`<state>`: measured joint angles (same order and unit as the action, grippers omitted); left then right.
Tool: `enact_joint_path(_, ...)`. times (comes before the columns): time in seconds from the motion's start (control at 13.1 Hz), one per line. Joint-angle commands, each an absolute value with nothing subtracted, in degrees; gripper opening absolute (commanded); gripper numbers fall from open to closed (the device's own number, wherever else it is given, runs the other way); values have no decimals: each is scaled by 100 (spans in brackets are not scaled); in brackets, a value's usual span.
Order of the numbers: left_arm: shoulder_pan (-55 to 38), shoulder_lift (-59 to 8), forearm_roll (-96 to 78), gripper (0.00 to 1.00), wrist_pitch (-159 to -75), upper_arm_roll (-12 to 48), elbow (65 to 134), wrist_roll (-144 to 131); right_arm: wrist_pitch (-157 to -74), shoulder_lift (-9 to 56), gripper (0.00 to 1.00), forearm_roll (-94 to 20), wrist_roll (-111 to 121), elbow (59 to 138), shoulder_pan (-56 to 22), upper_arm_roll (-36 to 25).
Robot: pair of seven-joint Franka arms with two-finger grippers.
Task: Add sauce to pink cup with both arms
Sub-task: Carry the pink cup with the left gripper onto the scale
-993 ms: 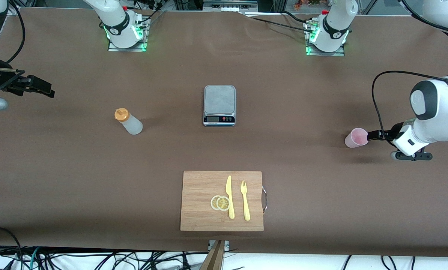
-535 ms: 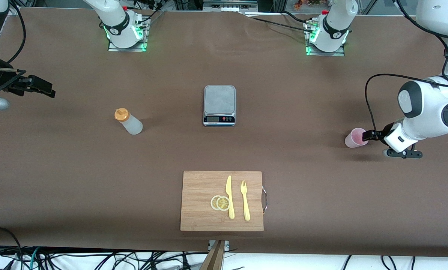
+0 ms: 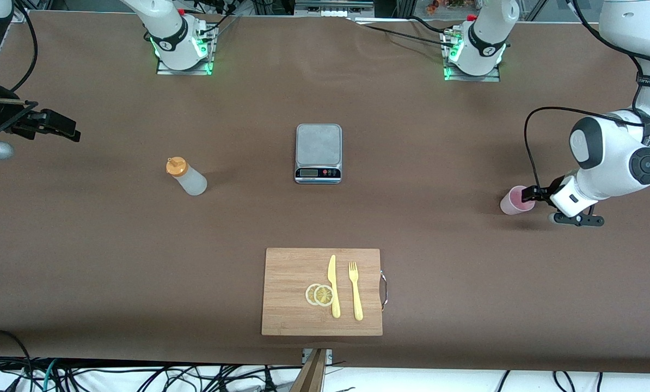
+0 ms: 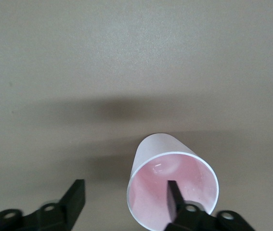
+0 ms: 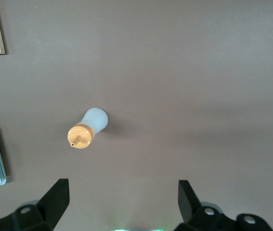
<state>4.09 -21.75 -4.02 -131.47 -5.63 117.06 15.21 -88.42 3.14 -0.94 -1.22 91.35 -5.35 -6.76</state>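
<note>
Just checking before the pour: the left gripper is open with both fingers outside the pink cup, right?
Not quite. The left gripper is open, but one finger is inside the pink cup and the other outside, straddling its wall. The left wrist view shows this.

I could not read the scale (image 3: 318, 153) display; its digits were too small. The picture's edge cut off the right gripper (image 3: 58, 126) arm at the table's right-arm edge. One left gripper (image 4: 126, 197) finger hid part of the pink cup (image 4: 172, 185) interior.

light: bright, even, overhead | shadows: soft, faint | focus: sharp | glare: none
</note>
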Motion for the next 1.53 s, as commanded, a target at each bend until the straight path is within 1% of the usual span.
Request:
enact_joint_path(0.0,396,-2109,-589,37,-13236,-580,11804,1740,-8763,246,100,-105,-114,9097,-536,-650)
enact_joint_path(0.23,378,-2109,-589,15,-13210,-580,11804,1732,-8763,246,100,-105,-105,9105,-527,-650)
enact_joint_path(0.31,378,-2109,-589,10,-13210,-580,11804,1731,-8763,246,100,-105,-105,9097,-527,-650)
enact_joint_path(0.46,378,-2109,-589,3,-13192,-580,11795,1714,-8763,246,100,-105,-97,9097,-527,-650)
enact_joint_path(0.69,325,-2057,-606,0,-13140,-571,11699,1635,-8763,255,100,-105,-114,9097,-527,-650)
enact_joint_path(0.84,229,-2030,-895,0,-12983,-510,11523,1617,-8763,255,100,-105,-114,9097,-527,-650)
enact_joint_path(1.15,-350,-2030,-1098,0,-12447,-483,10953,1312,-8763,246,100,-105,-123,9097,-527,-650)
enact_joint_path(1.45,-1115,-2013,-1327,1,-12164,-326,10688,608,-8763,246,100,-105,-114,9105,-527,-650)
